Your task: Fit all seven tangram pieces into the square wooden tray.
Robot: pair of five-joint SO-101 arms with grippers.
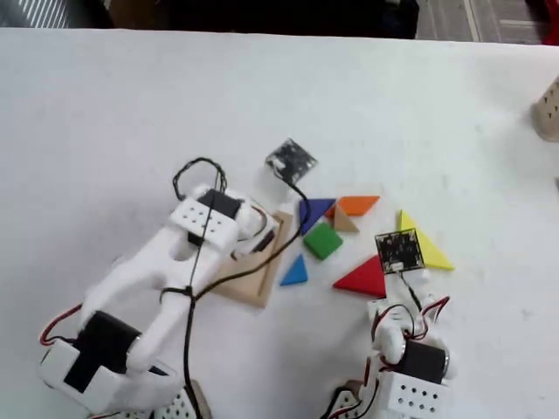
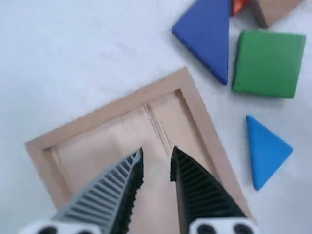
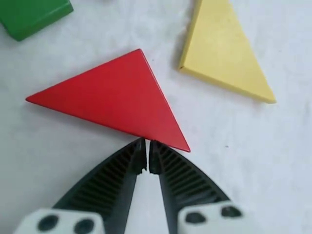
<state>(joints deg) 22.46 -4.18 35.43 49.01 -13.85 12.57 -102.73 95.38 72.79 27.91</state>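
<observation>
Both arms are white printed shells around black servo blocks. The left arm [image 1: 148,271] trails a long black cable [image 1: 189,297]; the right arm [image 1: 409,371] carries thin red, white and black wires [image 1: 434,307]. Each has a small black circuit board [image 1: 291,161] at its end. The left hand [image 2: 156,163] has one grey and one black ribbed finger, the right hand [image 3: 146,155] two black ones, all set in white bases with dark round holes.

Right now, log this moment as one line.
left gripper: open, above tray | right gripper: shut, tips at edge of red triangle | tray: visible part empty

Left hand [image 2: 156,163] ajar, right hand [image 3: 146,156] closed.
</observation>
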